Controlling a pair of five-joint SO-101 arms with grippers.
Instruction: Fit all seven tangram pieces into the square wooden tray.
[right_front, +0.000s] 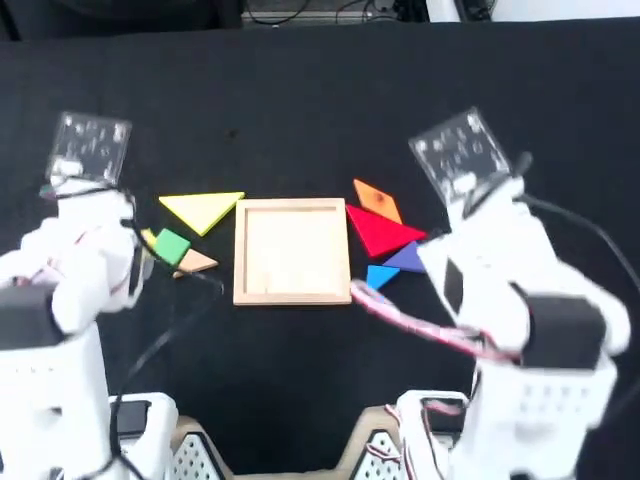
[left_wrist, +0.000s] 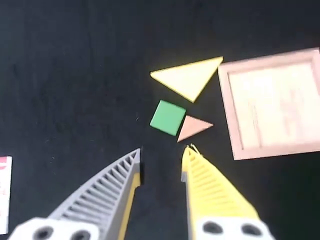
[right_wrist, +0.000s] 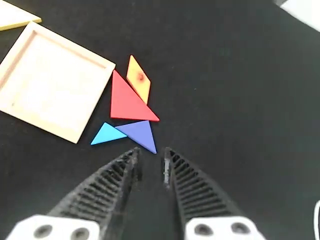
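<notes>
A square wooden tray (right_front: 292, 204) lies flat near the middle of the black table (right_front: 300, 100), with all seven tangram pieces on the cloth outside it, in two clusters on opposite sides.

On the left arm's (right_front: 60, 290) side, a large yellow triangle (right_front: 203, 208) lies with one tip just beside a corner of the tray. Nearer that arm sit a small green square (right_front: 172, 246) and a small tan triangle (right_front: 197, 263), the two lying edge along edge, the triangle between the square and the tray. In the left wrist view the left jaws hang above bare table close to the green square (left_wrist: 168, 117) and tan triangle (left_wrist: 192, 127) – only partly open and holding nothing. The yellow triangle (left_wrist: 188, 77) and the tray (left_wrist: 272, 100) lie beyond them.

On the right arm's (right_front: 520, 300) side, a large red triangle (right_front: 378, 232) lies just beside the tray's edge. An orange parallelogram (right_front: 378, 200) rests against its long side, away from the tray. A dark blue triangle (right_front: 408, 258) sits against the red one's short edge, and a small light blue triangle (right_front: 381, 275) touches it on the tray side.

The right wrist view has the right jaws above the table, just short of the dark blue triangle (right_wrist: 139, 133) – parted by a narrow gap, gripping nothing. Past them lie the light blue triangle (right_wrist: 107, 134), the red triangle (right_wrist: 126, 100), the orange parallelogram (right_wrist: 138, 78) and the tray (right_wrist: 52, 85).
</notes>
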